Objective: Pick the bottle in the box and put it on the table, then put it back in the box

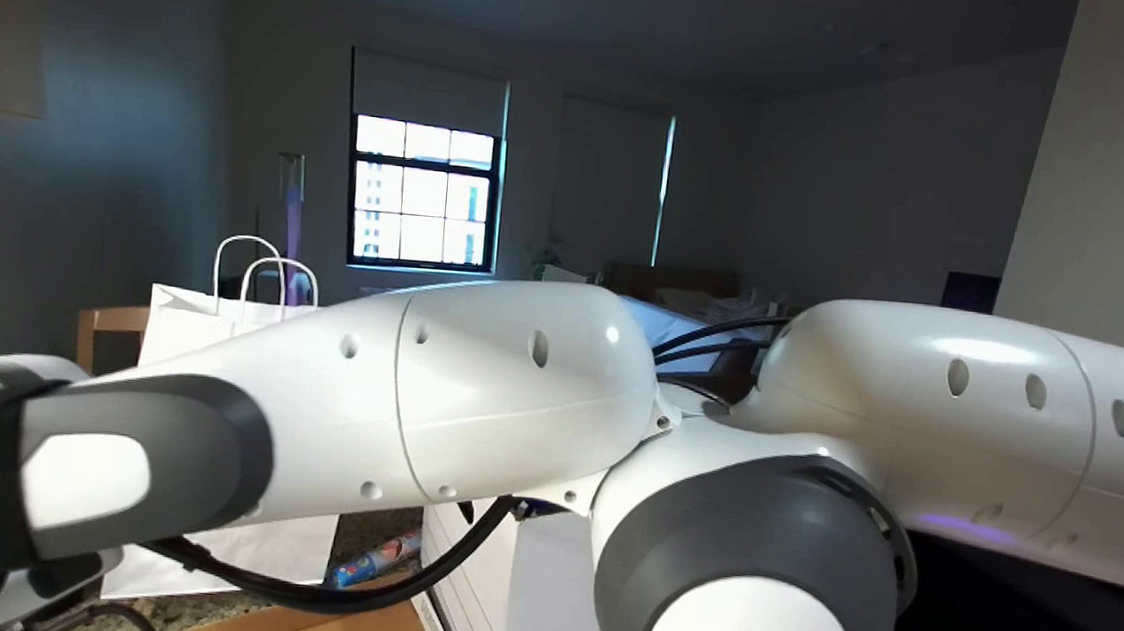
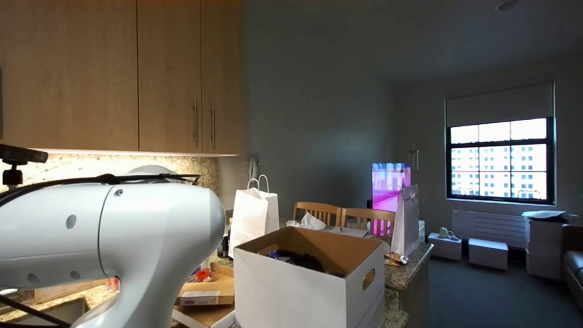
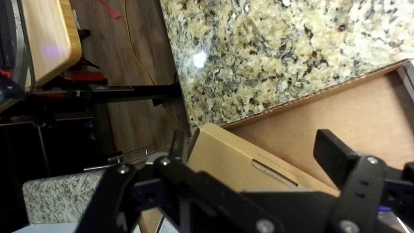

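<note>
The box [image 2: 291, 296], a large white carton with a brown inside and an oval hand-hole, stands upright on the counter in an exterior view. Dark and blue items lie inside it; the bottle itself does not show and is hidden or out of view. In the wrist view my gripper [image 3: 257, 152] is open, its fingers [image 3: 334, 155] wide apart with nothing between them. Beneath it lies a flat brown cardboard box. A corner of the table [image 3: 51, 42], light tan wood, shows at the upper left of the wrist view. Neither exterior view shows the fingertips.
The brown cardboard box [image 3: 226, 155] rests over a shallow open carton [image 3: 355, 119] on the speckled counter [image 3: 258, 64]. White handled bags [image 2: 255, 218] stand behind the white carton. My arm [image 1: 516, 392] spans an exterior view and blocks much of the counter.
</note>
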